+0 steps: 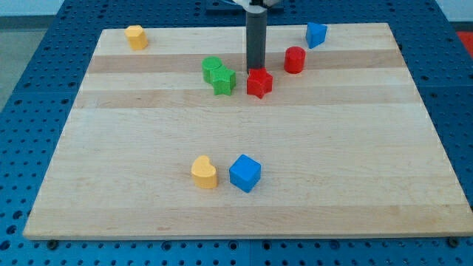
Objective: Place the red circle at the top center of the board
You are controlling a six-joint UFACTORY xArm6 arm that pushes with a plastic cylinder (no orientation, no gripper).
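Note:
The red circle (pixel 295 59), a short red cylinder, stands on the wooden board (pixel 355 148) near the view's top, right of centre. My tip (pixel 255 69) is down at the board, about a block's width to the left of the red circle. The tip sits just behind the red star (pixel 259 83), touching or nearly touching its top edge. The rod rises straight up out of the view.
Two green blocks (pixel 219 75) stand together left of the tip. A blue block (pixel 316 34) is at the top right, a yellow block (pixel 135 36) at the top left. A yellow heart (pixel 204 172) and a blue cube (pixel 244 173) stand near the view's bottom centre.

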